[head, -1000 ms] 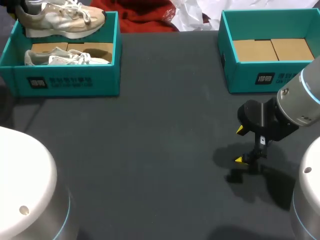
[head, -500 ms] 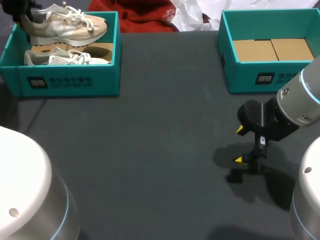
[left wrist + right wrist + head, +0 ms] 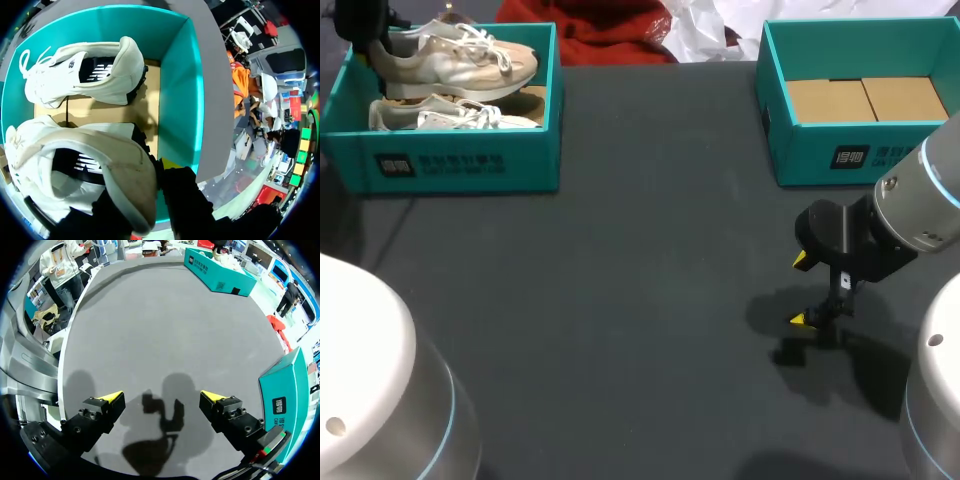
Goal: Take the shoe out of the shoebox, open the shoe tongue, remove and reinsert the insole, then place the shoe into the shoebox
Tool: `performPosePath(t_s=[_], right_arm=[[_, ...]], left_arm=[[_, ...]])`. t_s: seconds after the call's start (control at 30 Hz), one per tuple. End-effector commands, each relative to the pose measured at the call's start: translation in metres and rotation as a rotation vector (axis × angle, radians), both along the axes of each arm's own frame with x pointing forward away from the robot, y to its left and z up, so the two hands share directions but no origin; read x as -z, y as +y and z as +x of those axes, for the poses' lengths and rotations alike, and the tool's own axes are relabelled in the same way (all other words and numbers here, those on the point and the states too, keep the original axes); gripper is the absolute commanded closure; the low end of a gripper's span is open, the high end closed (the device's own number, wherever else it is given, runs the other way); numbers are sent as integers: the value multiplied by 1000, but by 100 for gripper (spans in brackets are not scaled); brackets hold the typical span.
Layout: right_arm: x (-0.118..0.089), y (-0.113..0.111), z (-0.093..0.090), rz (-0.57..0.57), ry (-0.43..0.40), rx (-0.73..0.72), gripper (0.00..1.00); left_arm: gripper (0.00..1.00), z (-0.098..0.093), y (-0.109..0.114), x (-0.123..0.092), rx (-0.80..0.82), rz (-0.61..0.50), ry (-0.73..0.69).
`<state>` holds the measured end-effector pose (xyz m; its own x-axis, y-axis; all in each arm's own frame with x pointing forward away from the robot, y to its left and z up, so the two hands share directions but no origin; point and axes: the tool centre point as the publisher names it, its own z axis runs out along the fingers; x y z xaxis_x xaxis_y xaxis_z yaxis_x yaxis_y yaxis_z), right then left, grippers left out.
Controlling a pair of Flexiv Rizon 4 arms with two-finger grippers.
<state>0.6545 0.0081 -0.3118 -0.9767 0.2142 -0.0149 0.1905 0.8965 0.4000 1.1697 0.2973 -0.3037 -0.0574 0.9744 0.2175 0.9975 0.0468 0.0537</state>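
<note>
Now L pincer grips shoe heel over shoebox.

Logo and Chinese text on left shoebox and right shoebox.

Silver-grey arms with blue light rings; black right claw, yellow tips.

Over the shoebox, the left hand is cut off by the picture's edge. From the wrist, the heel of the raised shoe covers one finger. The shoebox wall hides the sole of the second shoe.
</note>
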Motion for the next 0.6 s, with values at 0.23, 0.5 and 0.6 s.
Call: performPosePath(t_s=[0.23,0.5,0.6], right_arm=[[0,-1,-2,-1,-3,1,0],[0,-1,-2,-1,-3,1,0],[0,-1,-2,-1,-3,1,0]], left_arm=[[100,15,0,15,-18,12,11],[100,25,-5,25,-16,38,-5],[100,27,-7,30,-18,44,-4]])
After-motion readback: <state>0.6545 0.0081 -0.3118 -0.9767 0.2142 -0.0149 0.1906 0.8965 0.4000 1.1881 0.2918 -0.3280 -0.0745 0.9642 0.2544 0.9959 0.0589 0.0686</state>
